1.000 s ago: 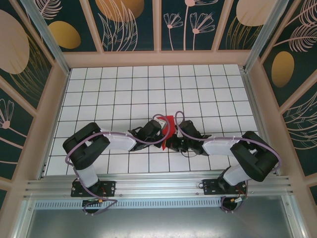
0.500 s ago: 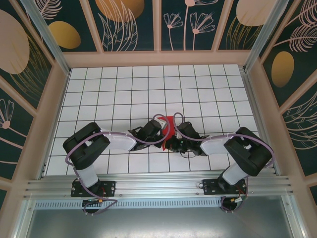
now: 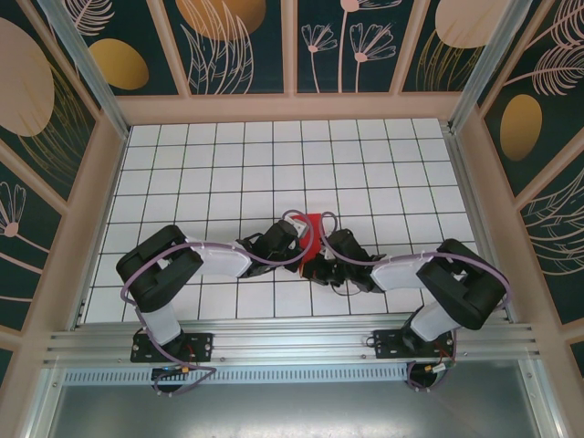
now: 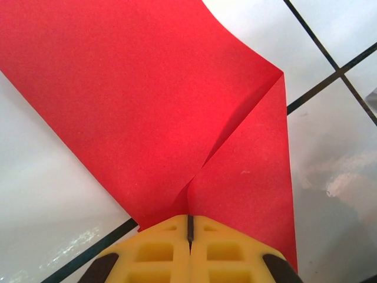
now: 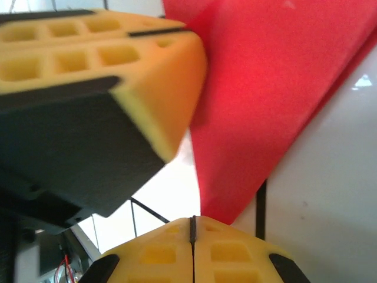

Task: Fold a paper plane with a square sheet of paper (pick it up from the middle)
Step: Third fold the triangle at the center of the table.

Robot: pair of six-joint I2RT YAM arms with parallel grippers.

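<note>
- In the top view, the left arm (image 3: 196, 260) reaches from the lower left of the frame towards the centre, lying low over the white gridded worktop (image 3: 228, 164).
- The left tool (image 3: 299, 243) sits at the frame's centre, against the left edge of the red sheet of paper (image 3: 314, 224).
- On my left wrist view, the left tool (image 4: 189, 223) has its yellow pads pressed together at the bottom edge, pinching the sheet of paper (image 4: 159, 100), which fans upward and fills most of the frame.
- A crease (image 4: 241, 121) runs from just above the pads up to the sheet's right edge, where one flap overlaps another.
- The sheet lies on the worktop; grid lines pass beneath it at upper right and lower left.
- On the right wrist view, the left tool (image 5: 126, 50) looms at upper left, just beside the sheet of paper (image 5: 265, 88).
- The right tool (image 5: 192, 227) at the bottom edge also has its pads squeezed together, and the sheet's lower corner runs down into their tips, so it seems pinched there.
- In the top view, the right tool (image 3: 319, 265) sits just below the sheet, and the right arm (image 3: 429, 274) stretches away towards the lower right.
</note>
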